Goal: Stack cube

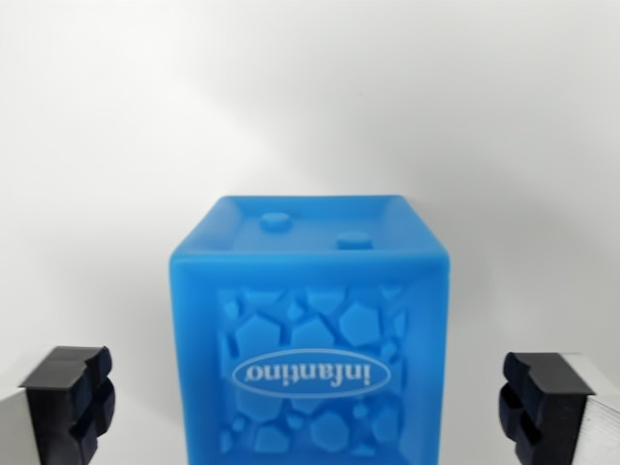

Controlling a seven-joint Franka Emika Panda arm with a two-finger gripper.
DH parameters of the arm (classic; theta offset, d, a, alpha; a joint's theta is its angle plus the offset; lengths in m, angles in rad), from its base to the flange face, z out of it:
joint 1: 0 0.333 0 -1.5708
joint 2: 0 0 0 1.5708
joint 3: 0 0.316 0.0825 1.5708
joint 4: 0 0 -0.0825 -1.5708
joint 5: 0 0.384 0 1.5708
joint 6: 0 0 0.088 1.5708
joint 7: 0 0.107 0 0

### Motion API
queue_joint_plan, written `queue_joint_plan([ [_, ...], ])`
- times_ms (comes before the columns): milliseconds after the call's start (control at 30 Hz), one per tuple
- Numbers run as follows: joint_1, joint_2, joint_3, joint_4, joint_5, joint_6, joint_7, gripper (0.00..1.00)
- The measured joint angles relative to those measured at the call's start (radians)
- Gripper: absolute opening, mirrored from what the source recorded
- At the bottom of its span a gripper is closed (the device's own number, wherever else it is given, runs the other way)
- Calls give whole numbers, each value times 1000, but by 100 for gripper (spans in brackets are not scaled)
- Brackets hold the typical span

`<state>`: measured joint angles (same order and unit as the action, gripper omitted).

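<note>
Claw (310,402) is spread wide, one finger (68,402) on each side of the blue cube (308,334), not touching it. Plain white bench (310,97) all around.

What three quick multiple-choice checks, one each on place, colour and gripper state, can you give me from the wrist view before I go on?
1. Where is the cube relative to the fingers?
A. between them, apart from both
B. outside the wrist view's left finger
C. pinched by both

2. What colour is the cube?
A. red
B. blue
C. green

3. How does the gripper stand?
A. shut on the cube
B. shut on nothing
C. open

Answers: 1 A, a white gap shows on each side of the cube. 2 B, every visible face is blue. 3 C, the fingers sit wide apart near the frame edges.
</note>
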<state>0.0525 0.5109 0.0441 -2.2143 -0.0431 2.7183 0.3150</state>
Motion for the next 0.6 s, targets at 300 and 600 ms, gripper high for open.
queue_joint_plan([
  [300,7,51,-7,14,0,36,0,100],
  [600,10,71,-10,21,0,50,0,100],
])
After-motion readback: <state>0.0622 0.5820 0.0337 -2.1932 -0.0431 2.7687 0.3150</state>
